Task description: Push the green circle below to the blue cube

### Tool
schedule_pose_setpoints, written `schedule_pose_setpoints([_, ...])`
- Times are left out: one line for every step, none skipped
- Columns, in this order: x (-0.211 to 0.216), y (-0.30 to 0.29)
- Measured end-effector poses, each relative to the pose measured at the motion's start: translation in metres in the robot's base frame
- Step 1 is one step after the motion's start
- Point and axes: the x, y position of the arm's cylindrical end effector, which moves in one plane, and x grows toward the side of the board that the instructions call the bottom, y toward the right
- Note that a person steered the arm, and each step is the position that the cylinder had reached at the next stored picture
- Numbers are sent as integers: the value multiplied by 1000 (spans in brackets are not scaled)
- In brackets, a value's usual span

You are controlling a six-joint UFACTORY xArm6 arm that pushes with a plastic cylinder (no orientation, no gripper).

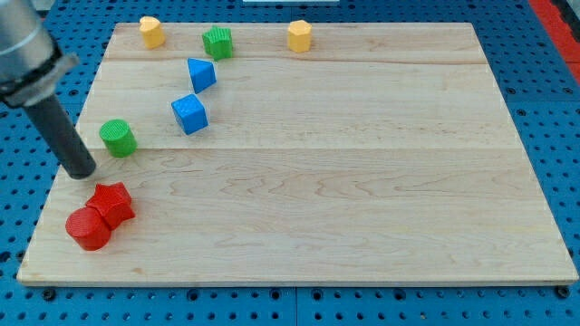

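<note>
The green circle [118, 138] stands near the board's left edge. The blue cube [190, 114] lies up and to the right of it, about a block's width away. My tip [82, 172] rests on the board just left of and below the green circle, close to it but apart. The dark rod slants up to the view's top left.
A blue triangular block [201, 74] lies above the cube. A green star-like block [217, 43] and two yellow blocks [151, 32] [300, 36] sit along the top edge. A red star [112, 203] and a red cylinder [89, 229] touch at the lower left. The wooden board [362, 181] sits on a blue pegboard.
</note>
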Motion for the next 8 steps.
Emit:
schedule_pose_setpoints([-49,-10])
schedule_pose_setpoints([-66,33])
schedule_pose_setpoints([-40,44])
schedule_pose_setpoints([-31,27])
schedule_pose_setpoints([-17,17])
schedule_pose_setpoints([-8,46])
schedule_pose_setpoints([-8,84])
schedule_pose_setpoints([-4,80])
